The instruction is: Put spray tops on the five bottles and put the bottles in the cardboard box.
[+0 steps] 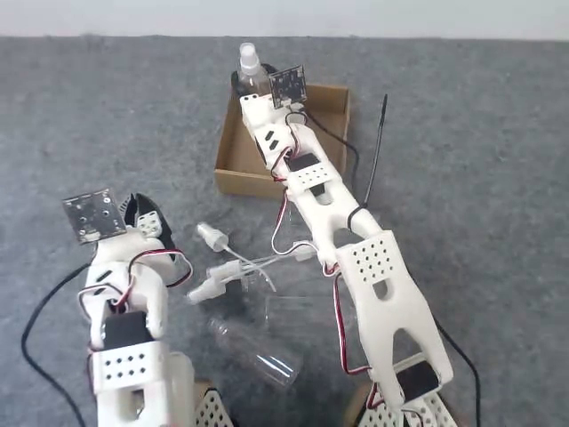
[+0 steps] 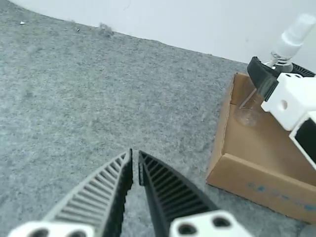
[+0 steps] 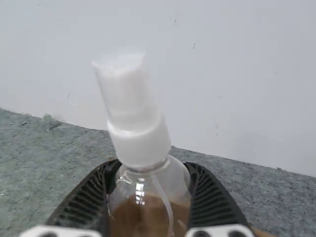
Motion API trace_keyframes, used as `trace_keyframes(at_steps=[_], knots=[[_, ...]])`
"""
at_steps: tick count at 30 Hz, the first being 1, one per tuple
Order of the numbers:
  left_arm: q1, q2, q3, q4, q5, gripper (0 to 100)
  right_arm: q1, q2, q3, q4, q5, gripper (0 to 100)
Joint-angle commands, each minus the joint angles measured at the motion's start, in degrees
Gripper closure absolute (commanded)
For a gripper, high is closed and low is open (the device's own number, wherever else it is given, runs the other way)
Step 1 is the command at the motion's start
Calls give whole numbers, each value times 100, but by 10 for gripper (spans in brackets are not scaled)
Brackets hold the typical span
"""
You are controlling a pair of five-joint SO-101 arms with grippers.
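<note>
My right gripper (image 1: 250,86) is at the far left corner of the cardboard box (image 1: 242,181), shut on a clear bottle (image 1: 251,78) that stands upright and carries a white spray top (image 1: 249,56). In the right wrist view the bottle (image 3: 148,197) sits between the black fingers (image 3: 210,197), its spray top (image 3: 131,108) tilted slightly. My left gripper (image 1: 142,213) is low at the left, over bare carpet, shut with nothing in it (image 2: 135,157). Loose spray tops (image 1: 212,236) (image 1: 206,286) and a clear bottle (image 1: 258,351) lie between the arms.
The box (image 2: 256,182) stands to the right of my left gripper, with the other arm's gripper (image 2: 269,81) and bottle top (image 2: 294,32) above its far corner. Grey carpet (image 1: 107,116) covers the table. A black cable (image 1: 375,151) runs beside the box.
</note>
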Motion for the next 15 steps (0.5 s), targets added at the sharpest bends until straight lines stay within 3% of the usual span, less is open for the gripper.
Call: trace_keyframes(at_steps=[1,15], knots=[[-9,-62,-84,-167,-26,984,-127,-198,-422,-171,-26,867],[-9,-62,-84,-185,-26,984,-127,-215,-422,-127,9,860]])
